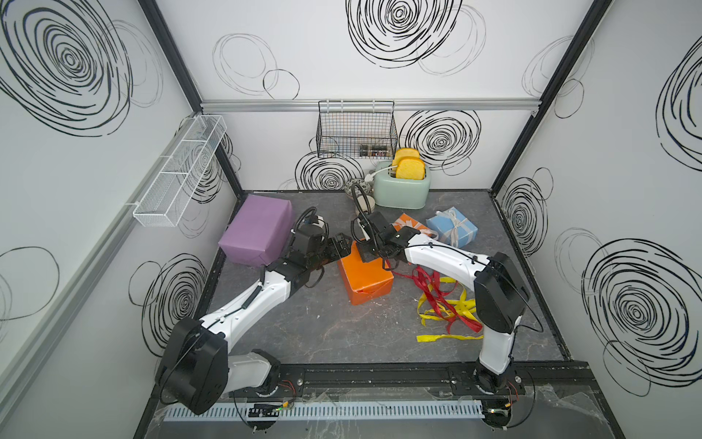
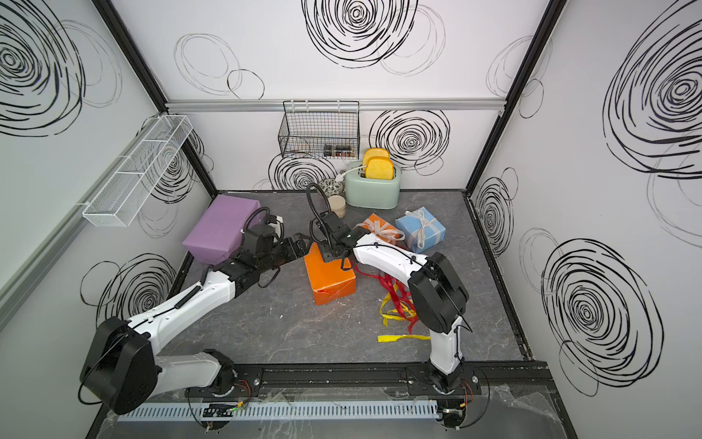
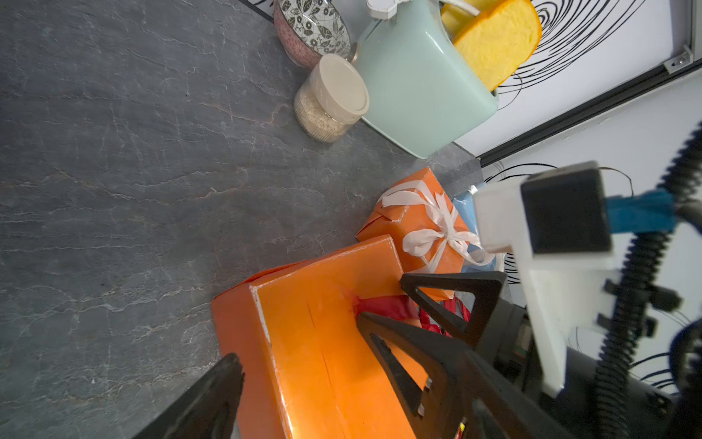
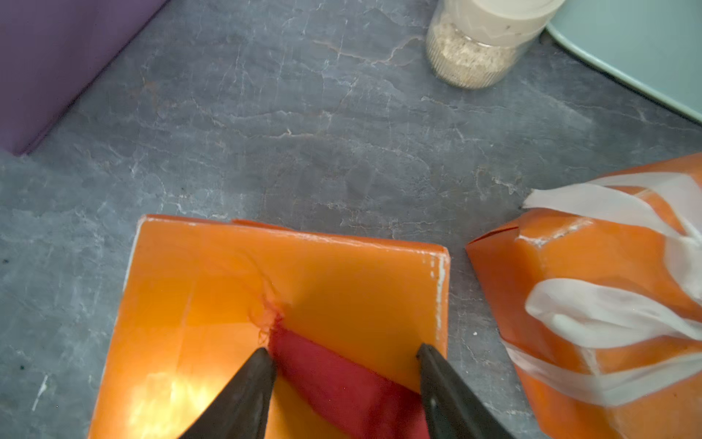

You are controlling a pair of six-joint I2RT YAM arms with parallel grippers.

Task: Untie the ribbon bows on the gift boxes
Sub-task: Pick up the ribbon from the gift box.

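Dark red ribbon [image 4: 342, 384] lies across the larger orange box [image 4: 304, 266] — between the parted, unclosed fingers of the right end effector [image 4: 343, 357]. Left end effector [image 1: 342, 249] gapes wide beside it — empty.

small orange box [image 1: 404, 221] half hidden behind the right arm [image 1: 437, 254]

Mint-green toaster [image 1: 402, 190] at far centre of the dark slate table [image 1: 323, 323], with two yellow toast slices [image 1: 409, 169] upright in its slots. Patterned bowl [image 3: 311, 30] just left of toaster. Beige-lidded jar [image 3: 334, 95] of grains near side of bowl, just beside toaster. Black wire basket [image 1: 355, 129] on far wall, small jars [image 1: 374, 151] inside. White mesh shelf [image 1: 182, 171] on left wall. White slotted cable duct [image 1: 323, 411] along near edge.
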